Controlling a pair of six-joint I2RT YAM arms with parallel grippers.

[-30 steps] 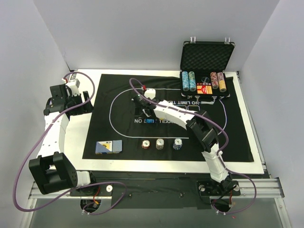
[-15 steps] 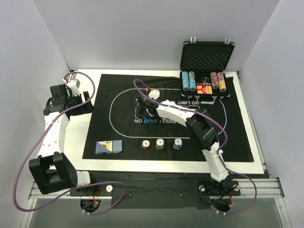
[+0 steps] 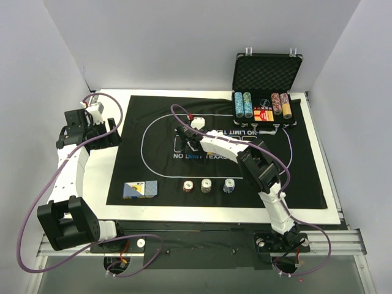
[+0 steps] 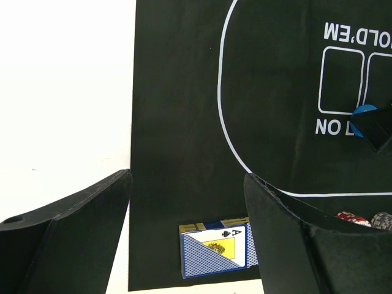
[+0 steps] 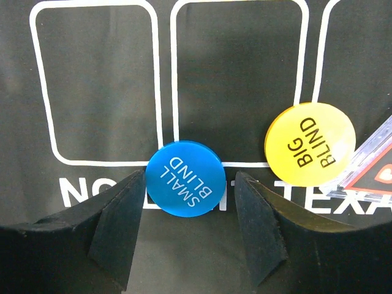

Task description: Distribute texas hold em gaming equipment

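The left hand (image 4: pixel 187 184) hung open and empty by the left edge of the mat (image 4: pixel 177 122), out of the way. The right hand (image 5: pixel 188 187) held its fingers apart around the blue disc (image 5: pixel 184 177) on the mat, likely ready to pinch it. The yellow disc (image 5: pixel 310 144) lay just beside it.

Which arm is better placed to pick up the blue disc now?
Right. The right gripper has open jaws either side of the blue disc; the left gripper hangs away at the mat edge.

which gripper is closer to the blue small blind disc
Right. The right gripper flanks the blue small blind disc; the left gripper hangs beyond the left edge of the mat.
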